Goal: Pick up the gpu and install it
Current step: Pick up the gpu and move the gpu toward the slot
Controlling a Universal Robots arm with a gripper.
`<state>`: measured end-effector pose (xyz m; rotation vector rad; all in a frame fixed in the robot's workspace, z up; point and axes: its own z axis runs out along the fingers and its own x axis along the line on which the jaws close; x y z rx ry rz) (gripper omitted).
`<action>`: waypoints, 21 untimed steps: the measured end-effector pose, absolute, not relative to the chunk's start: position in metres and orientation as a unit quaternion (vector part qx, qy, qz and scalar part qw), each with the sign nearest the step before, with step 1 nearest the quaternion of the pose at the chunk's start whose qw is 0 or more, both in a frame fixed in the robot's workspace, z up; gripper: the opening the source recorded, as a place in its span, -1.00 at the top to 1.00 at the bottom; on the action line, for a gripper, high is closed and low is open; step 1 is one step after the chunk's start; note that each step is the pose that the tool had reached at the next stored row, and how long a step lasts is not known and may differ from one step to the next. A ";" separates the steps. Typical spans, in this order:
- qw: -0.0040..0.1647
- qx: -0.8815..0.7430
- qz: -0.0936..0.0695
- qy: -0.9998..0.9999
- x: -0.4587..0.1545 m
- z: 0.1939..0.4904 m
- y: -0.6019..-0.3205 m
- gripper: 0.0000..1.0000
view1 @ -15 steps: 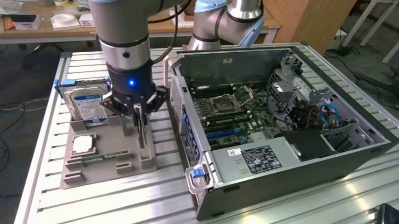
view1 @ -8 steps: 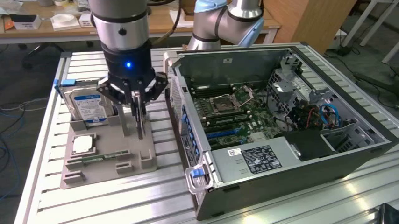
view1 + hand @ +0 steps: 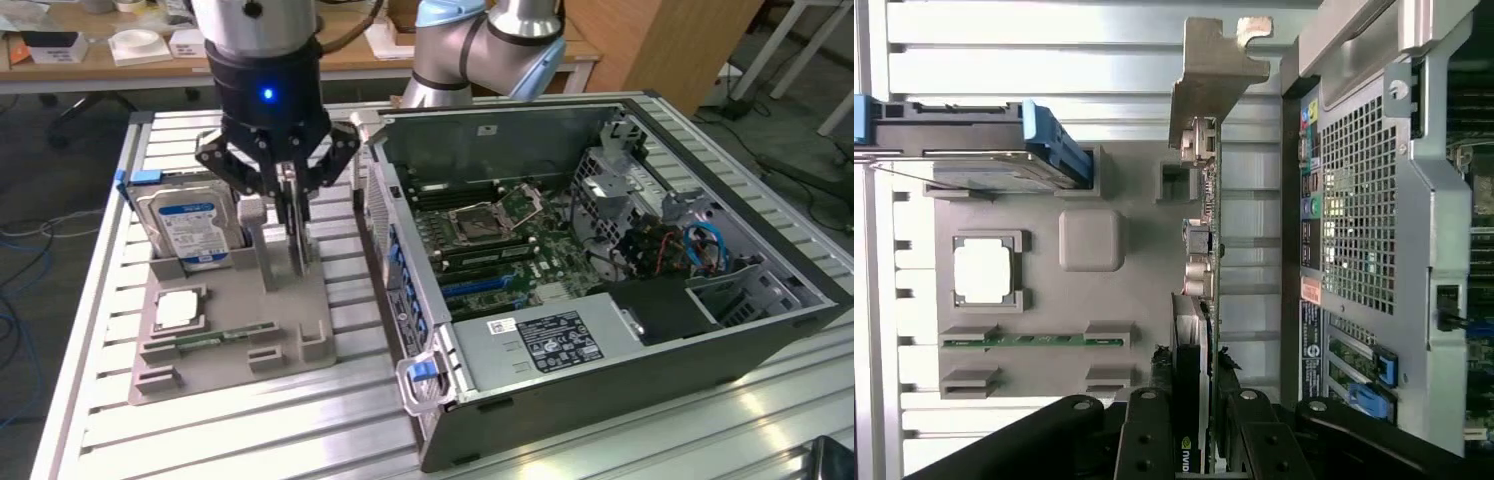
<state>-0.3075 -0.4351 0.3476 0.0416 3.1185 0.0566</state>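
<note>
The claw (image 3: 291,210) is pinching the gpu (image 3: 1206,250), which stands on edge directly beneath it, just beside the computer case (image 3: 1364,200), long axis parallel to the case's rear panel, silver bracket (image 3: 1216,70) at the end away from the claw.

Wrist view: my gripper (image 3: 1197,400) is clamped on the gpu (image 3: 1210,240) and covers the end away from its bracket. The card is edge-on, so its face is unseen.
Exterior view: my arm (image 3: 260,40) is cut off by the top edge. The hard drive (image 3: 191,225) label print is too small to read.

No legible txt or nos except "nvidia" on the gpu.
</note>
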 end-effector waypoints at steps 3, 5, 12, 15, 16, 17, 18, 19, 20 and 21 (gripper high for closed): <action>0.011 0.013 0.018 1.000 -0.307 0.361 -0.435 0.47; 0.011 0.013 0.018 1.000 -0.307 0.370 -0.435 0.47; 0.011 0.013 0.018 1.000 -0.307 0.402 -0.435 0.47; 0.011 0.013 0.018 1.000 -0.307 0.416 -0.435 0.47; 0.011 0.013 0.018 1.000 -0.307 0.420 -0.435 0.47; 0.011 0.013 0.018 1.000 -0.307 0.425 -0.435 0.47; 0.011 0.013 0.018 1.000 -0.307 0.430 -0.435 0.47; 0.011 0.013 0.018 1.000 -0.307 0.434 -0.435 0.47; 0.011 0.013 0.018 1.000 -0.307 0.439 -0.435 0.47; 0.011 0.013 0.018 1.000 -0.307 0.443 -0.435 0.47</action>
